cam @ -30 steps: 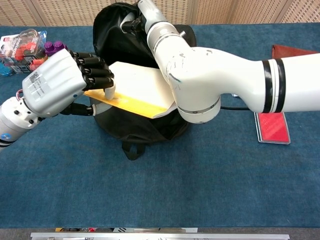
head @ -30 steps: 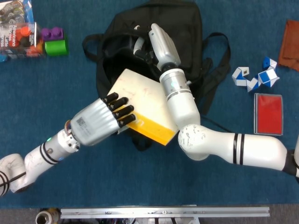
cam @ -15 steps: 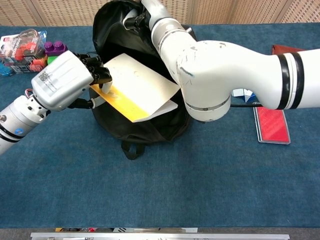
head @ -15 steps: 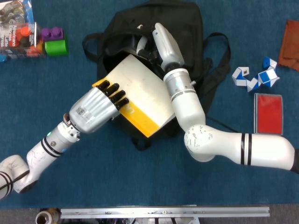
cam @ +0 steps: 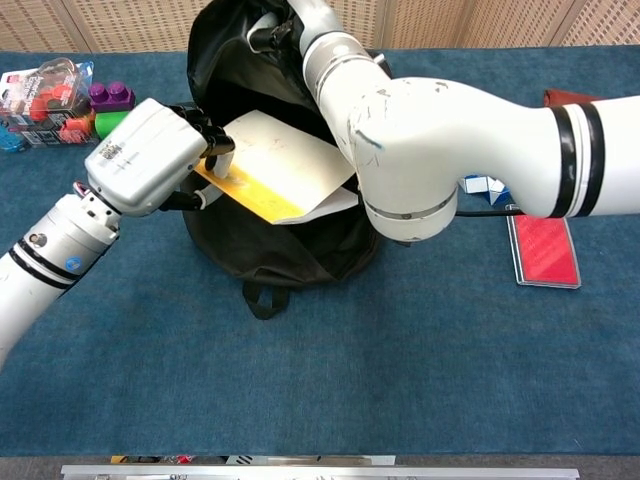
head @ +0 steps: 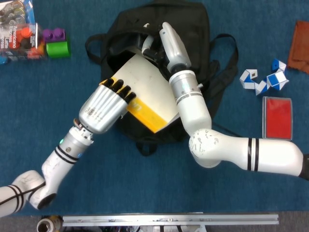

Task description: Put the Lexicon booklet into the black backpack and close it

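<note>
I'm feeding the Lexicon booklet [head: 145,92] into the black backpack [head: 190,21]: left hand [head: 104,104] pinches its edge, right hand [head: 154,46] holds the opening, grip unclear. Next, push deeper.

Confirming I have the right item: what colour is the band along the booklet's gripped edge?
Yellow-orange, on the white flat booklet; head view shows it best.

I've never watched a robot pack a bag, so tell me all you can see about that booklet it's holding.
The booklet is flat and rectangular, with a plain cream cover and a yellow band along one edge. It looks like stiff paper. It lies tilted over the open mouth of the black backpack, its far corner dipping inside. The left hand grips its yellow edge; the right arm crosses beside it.
</note>
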Controlling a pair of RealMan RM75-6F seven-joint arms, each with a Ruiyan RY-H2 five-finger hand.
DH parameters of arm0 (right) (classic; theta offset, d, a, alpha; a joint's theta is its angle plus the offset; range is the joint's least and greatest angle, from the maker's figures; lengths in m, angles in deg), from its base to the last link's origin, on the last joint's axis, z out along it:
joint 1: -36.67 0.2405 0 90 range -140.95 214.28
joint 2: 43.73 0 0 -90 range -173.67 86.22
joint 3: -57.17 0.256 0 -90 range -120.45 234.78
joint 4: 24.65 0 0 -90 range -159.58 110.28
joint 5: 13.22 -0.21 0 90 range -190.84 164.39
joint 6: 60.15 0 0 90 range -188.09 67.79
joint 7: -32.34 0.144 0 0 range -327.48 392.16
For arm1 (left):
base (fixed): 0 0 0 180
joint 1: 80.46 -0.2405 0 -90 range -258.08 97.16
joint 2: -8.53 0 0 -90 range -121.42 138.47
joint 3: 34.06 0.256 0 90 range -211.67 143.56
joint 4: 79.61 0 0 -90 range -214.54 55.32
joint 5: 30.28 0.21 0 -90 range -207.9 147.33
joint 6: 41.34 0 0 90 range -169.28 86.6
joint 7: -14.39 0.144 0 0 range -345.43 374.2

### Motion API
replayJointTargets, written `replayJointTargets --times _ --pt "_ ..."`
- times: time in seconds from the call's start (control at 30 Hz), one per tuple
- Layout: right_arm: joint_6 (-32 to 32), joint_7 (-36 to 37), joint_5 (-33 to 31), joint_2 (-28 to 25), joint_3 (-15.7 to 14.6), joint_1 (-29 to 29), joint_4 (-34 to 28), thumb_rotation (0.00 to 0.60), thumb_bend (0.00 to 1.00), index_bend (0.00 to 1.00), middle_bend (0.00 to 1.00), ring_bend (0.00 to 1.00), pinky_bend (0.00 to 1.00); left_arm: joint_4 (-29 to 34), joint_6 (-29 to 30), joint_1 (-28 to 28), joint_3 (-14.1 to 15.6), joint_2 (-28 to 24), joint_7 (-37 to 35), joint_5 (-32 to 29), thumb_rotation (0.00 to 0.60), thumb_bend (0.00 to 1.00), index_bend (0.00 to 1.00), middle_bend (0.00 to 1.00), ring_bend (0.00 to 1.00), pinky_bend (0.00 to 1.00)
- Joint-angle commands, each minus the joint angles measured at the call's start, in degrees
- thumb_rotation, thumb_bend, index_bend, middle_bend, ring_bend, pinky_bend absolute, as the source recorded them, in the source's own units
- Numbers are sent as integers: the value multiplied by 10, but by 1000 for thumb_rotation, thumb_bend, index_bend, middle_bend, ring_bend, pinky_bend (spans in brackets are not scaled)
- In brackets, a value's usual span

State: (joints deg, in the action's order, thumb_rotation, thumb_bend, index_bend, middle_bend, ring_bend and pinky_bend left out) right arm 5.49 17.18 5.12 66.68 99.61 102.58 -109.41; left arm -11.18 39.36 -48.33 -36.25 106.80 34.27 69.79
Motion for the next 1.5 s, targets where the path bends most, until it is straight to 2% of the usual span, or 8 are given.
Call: replayJointTargets --times 0.03,0.3,0.6,0.93,1.2,1.5 --pt "1 3 -1 3 1 1 -1 600 900 707 609 626 869 8 -12 4 -10 10 12 -11 600 333 649 594 468 599" --pt "7 7 -3 5 2 2 -4 600 900 707 609 626 869 7 -24 13 -22 35 31 -24 600 333 649 594 467 599" --pt "11 16 -4 10 9 5 0 600 901 707 609 626 869 -20 -32 18 -18 63 56 -24 600 333 649 593 468 599" --pt "13 22 -6 15 16 9 -3 600 901 707 609 626 869 -20 -51 20 -39 92 101 -60 600 333 648 593 468 595" --pt "15 23 -11 15 20 10 -3 600 901 707 609 626 869 -39 -68 24 -35 116 125 -72 600 333 648 593 468 591" --pt "14 23 -14 15 19 11 -4 600 901 707 609 626 869 -61 -84 45 -59 151 142 -92 600 333 648 594 468 591"
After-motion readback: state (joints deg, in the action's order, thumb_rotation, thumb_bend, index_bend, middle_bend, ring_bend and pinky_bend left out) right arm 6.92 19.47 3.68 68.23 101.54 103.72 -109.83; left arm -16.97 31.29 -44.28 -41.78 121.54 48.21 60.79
